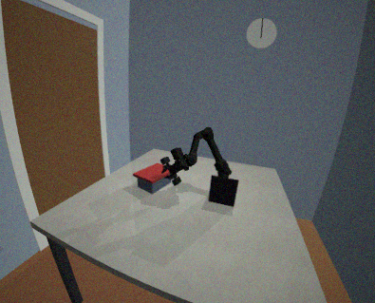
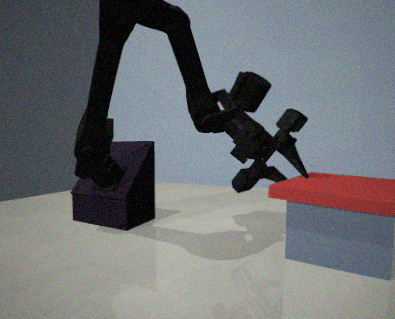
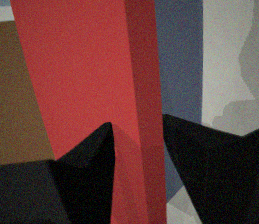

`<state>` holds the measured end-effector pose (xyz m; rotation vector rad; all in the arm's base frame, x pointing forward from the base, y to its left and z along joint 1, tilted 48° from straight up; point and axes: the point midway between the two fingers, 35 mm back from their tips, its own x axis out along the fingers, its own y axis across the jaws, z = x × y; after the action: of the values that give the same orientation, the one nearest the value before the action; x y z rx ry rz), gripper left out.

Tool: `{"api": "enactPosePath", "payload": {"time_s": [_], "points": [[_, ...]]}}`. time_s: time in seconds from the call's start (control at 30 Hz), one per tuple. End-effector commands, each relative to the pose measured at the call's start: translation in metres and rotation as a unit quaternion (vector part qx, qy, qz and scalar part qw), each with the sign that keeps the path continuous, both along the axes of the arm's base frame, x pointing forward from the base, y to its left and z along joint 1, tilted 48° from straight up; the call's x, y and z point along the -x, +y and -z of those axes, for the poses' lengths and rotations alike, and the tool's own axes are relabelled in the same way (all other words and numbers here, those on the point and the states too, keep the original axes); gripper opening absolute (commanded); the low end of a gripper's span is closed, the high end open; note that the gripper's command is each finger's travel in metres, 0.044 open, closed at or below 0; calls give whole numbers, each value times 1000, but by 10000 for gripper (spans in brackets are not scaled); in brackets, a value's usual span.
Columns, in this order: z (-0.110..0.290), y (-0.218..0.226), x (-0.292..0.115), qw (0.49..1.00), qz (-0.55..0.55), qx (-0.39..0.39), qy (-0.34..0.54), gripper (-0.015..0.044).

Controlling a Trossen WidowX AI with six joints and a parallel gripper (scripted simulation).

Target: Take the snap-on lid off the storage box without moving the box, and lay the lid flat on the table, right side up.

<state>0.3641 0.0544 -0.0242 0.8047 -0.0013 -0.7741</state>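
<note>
A red snap-on lid (image 1: 151, 172) (image 2: 349, 191) (image 3: 75, 75) sits on top of a pale blue storage box (image 1: 149, 186) (image 2: 339, 242) (image 3: 181, 60) at the far left of the grey table (image 1: 222, 244) (image 2: 84, 277). My gripper (image 1: 168, 172) (image 2: 295, 178) (image 3: 136, 126) reaches down at a slant to the lid's near edge and is shut on that rim, one finger on top and one under the overhang. In the exterior view the gripped side of the lid looks slightly raised. The inside of the box is hidden.
The arm's dark base block (image 1: 223, 191) (image 2: 119, 187) stands on the table to the right of the box. A brown door (image 1: 51, 97) is behind the table's left edge and a wall clock (image 1: 261, 32) hangs on the back wall.
</note>
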Motion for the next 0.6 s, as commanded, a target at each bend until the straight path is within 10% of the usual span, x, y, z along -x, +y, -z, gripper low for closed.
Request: {"api": "enactPosePath", "payload": {"time_s": [0.0, 0.57], "points": [[-2, 3, 0, 1000, -1, -1, -4, 0], [-5, 5, 0, 1000, -1, -1, -4, 0]]}}
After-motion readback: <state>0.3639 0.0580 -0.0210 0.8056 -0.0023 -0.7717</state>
